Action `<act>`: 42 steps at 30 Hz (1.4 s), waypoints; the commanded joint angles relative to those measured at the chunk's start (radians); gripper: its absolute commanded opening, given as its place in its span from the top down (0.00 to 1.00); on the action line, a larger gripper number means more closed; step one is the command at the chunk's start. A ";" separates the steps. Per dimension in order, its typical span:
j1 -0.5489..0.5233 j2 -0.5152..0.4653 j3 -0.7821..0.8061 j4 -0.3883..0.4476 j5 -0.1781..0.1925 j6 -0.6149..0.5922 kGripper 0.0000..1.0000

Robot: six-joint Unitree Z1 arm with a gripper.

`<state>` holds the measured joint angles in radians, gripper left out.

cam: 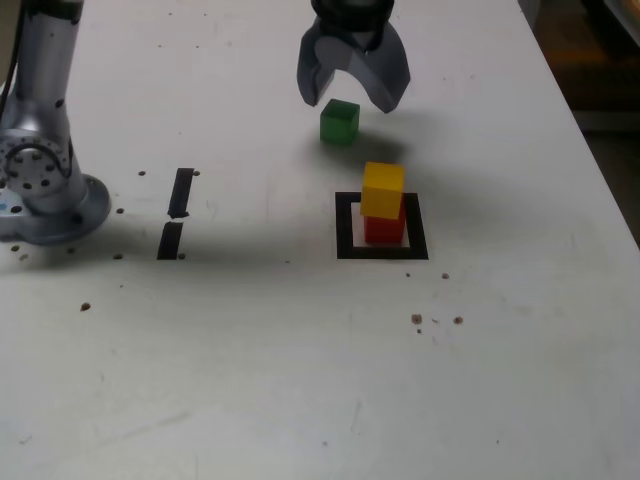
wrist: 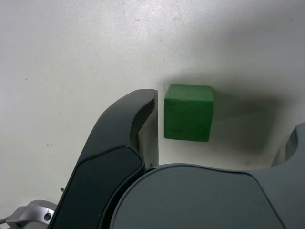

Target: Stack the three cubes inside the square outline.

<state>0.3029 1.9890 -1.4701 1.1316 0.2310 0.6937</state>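
The green cube (cam: 339,122) rests on the white table, behind the square outline (cam: 345,226) in the exterior view. Inside that outline the yellow cube (cam: 383,188) sits on top of the red cube (cam: 384,229). My gripper (cam: 350,102) hangs just above the green cube with its jaws spread wide. In the wrist view the green cube (wrist: 188,112) lies between the jaws of the gripper (wrist: 221,119), close beside one dark finger (wrist: 143,119) and well apart from the other. Nothing is gripped.
The arm's metal base (cam: 40,175) stands at the exterior view's left. Two short black tape strips (cam: 181,192) (cam: 170,240) lie between it and the outline. The table's edge (cam: 600,170) runs down the exterior view's right. Small brown specks (cam: 417,319) dot the surface.
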 commanded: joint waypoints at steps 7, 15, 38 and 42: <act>0.032 0.054 0.002 -0.021 -0.034 0.014 0.06; 0.063 0.112 0.007 -0.034 -0.095 0.039 0.17; 0.030 0.028 0.040 -0.003 -0.106 -0.022 0.88; -0.013 -0.038 0.038 0.060 -0.071 -0.102 0.89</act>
<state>0.3020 1.9754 -1.4293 1.1768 0.1559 0.6042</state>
